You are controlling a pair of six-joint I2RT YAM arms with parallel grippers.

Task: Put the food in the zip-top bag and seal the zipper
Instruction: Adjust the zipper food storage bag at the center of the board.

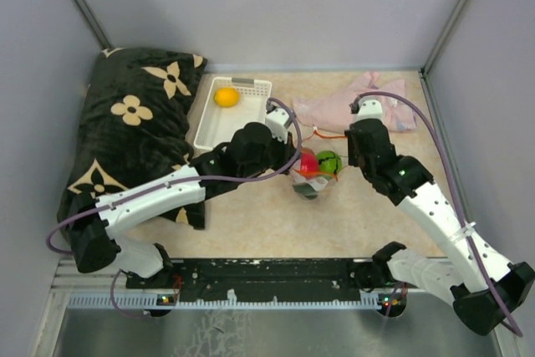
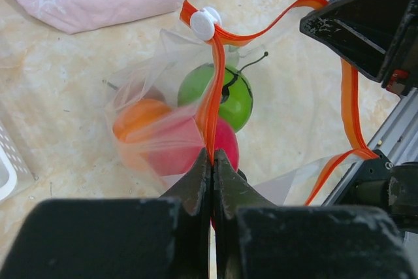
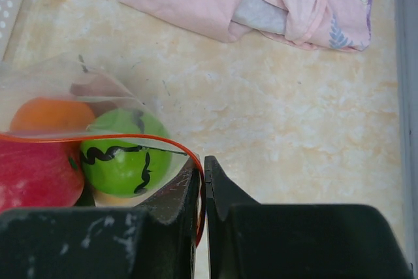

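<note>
The small clear plastic bag [image 1: 308, 186] is held up over the beige table [image 1: 251, 223] between both arms; a red toy fruit [image 2: 225, 145], a green toy fruit [image 2: 241, 102] and an orange toy fruit [image 2: 134, 119] are inside. The left gripper [image 2: 212, 159] and the right gripper [image 3: 202, 173] are each clamped on its red-orange zipper strip [image 2: 214, 83].
</note>
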